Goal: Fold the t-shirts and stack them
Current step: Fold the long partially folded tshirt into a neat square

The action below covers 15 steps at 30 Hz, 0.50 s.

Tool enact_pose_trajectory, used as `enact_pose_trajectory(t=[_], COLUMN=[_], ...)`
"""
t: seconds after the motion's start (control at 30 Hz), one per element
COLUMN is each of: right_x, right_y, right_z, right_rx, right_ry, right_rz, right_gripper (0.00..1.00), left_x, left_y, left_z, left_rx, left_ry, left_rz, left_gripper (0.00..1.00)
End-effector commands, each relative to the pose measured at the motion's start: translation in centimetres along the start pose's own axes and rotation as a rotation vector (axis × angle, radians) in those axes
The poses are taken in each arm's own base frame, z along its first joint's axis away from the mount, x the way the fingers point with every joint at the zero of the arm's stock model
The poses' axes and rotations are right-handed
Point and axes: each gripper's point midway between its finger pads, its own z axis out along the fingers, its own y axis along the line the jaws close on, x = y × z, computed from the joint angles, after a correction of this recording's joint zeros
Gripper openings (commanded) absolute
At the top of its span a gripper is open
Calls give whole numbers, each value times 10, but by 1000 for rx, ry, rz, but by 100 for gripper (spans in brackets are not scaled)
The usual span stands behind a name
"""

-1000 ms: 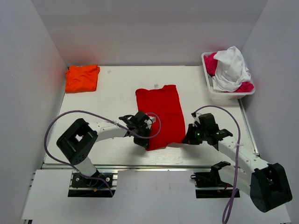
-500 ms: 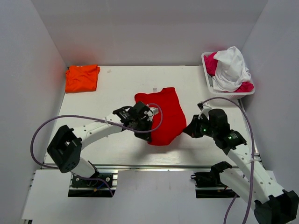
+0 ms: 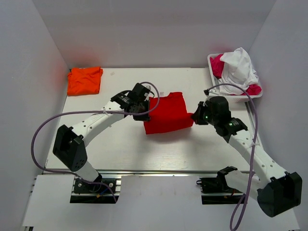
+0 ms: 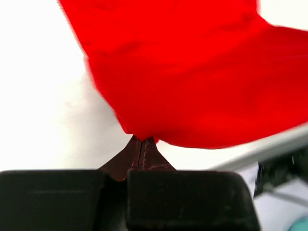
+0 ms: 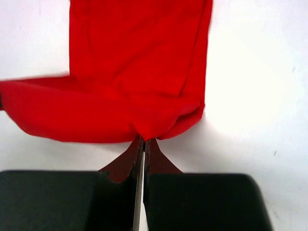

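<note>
Change: a second earlier the red shirt (image 3: 166,114) lay long on the counter (image 3: 120,149), gripped at its two near corners; both arms then carried that near hem away from the bases and over the cloth, so the shirt showed about half as long
Left fingers (image 4: 131,155): pinched tight on a red corner, cloth rising off the counter above them
Right fingers (image 5: 126,161): pressed together on the other corner, a doubled layer bulging just past the tips
Meaning: the cross fold looked only about halfway done, with the hem not yet set down or let go; stacking had not begun
Red shirt: mid-counter between the two arms, its near side now a rounded fold
Orange shirt (image 3: 84,80): folded flat in the far left corner, well apart from the red one
Edges: the right side of the fold seemed fairly true, while the left corner sat a little skewed, which could leave an uneven far edge
Room: bare counter lay near the bases and between the two shirts; the basket (image 3: 212,77) stood close behind the right arm, so that side was tighter
</note>
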Motion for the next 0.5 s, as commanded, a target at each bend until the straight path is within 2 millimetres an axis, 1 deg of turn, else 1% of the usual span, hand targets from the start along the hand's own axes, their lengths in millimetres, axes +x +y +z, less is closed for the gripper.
enact_pose_trajectory(t=[0.0, 0.03, 0.07, 0.1, 0.13, 0.17, 0.2, 0.23, 0.27, 0.3, 0.33, 0.37, 0.4, 0.43, 0.47], right_x=[-59, -67, -66, -74, -80, -81, -90, -90, -93, -104, -100, -102, -109, -110, -110], right_y=[-4, -3, -6, -4, -2, -4, -3, -6, -5, -2, -5, -5, -5, -7, -7], right_z=[9, 9, 17, 22, 22, 28, 33, 39, 41, 40, 50, 52, 51, 56, 58], right_rx=[70, 76, 89, 86, 80, 90, 95, 106, 104, 96, 109, 107, 108, 115, 117], right_ry=[-156, -172, -154, -165, -177, -170, -175, -165, -168, -185, -159, -158, -171, -164, -158], right_rz=[-31, -35, -40, -43, -48, -47, -53, -52, -58, -57, -61, -58, -56, -57, -58], right_gripper=[0, 0, 0, 0, 0, 0, 0, 0, 0, 0, 0, 0, 0, 0, 0], left_x=[-24, -27, -40, -45, -48, -56, -64, -71, -77, -83, -93, -98, -103, -111, -115], left_y=[29, 33, 35, 36, 36, 37, 40, 38, 41, 44, 39, 43, 41, 42, 36], left_z=[2, 2, 1, 1, 1, 4, 0, 4, 4, 4, 0, 4, 1, 1, -1], left_rx=[-121, -126, -117, -114, -102, -98, -99, -98, -102, -105, -94, -102, -96, -91, -65], left_ry=[-53, -57, -95, -109, -117, -134, -151, -154, -162, -170, -193, -193, -206, -212, -220], left_rz=[-96, -115, -133, -140, -148, -155, -159, -159, -156, -156, -145, -144, -133, -127, -113], left_gripper=[0, 0, 0, 0, 0, 0, 0, 0, 0, 0, 0, 0, 0, 0, 0])
